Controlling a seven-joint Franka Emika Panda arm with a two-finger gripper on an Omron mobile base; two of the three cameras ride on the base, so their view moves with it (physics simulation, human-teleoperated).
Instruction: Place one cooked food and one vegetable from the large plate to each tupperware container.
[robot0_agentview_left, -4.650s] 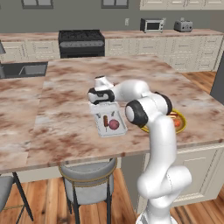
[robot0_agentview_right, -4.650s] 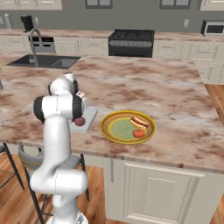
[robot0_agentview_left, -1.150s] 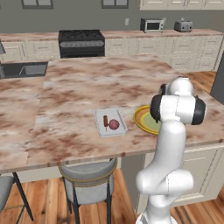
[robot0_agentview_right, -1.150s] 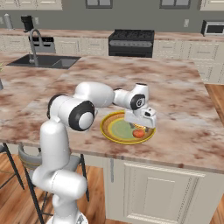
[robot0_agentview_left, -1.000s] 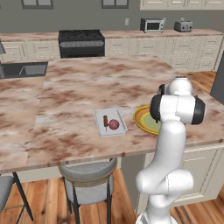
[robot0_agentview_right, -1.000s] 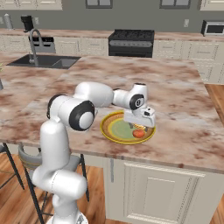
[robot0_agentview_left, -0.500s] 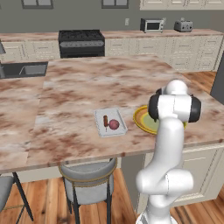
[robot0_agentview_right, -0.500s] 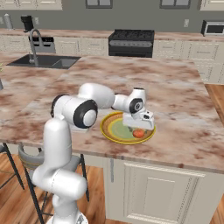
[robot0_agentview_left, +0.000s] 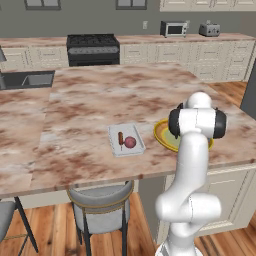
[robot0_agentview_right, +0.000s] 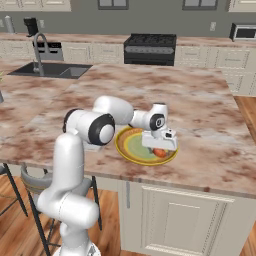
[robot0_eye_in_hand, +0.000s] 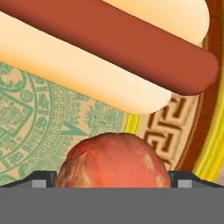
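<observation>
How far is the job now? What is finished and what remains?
Done: one tray holds a sausage and a round red item. In hand: the open gripper is low over the large plate, straddling a red-orange vegetable. Left: that and the hot dog.

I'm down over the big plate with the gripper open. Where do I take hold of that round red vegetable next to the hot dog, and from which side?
Grip the round red vegetable across its widest middle, coming straight down from above. It is a smooth ball lying loose on the large plate, so any pair of opposite sides will probably do. The gripper already straddles it, open, and the hot dog lies beyond, apart from it.
</observation>
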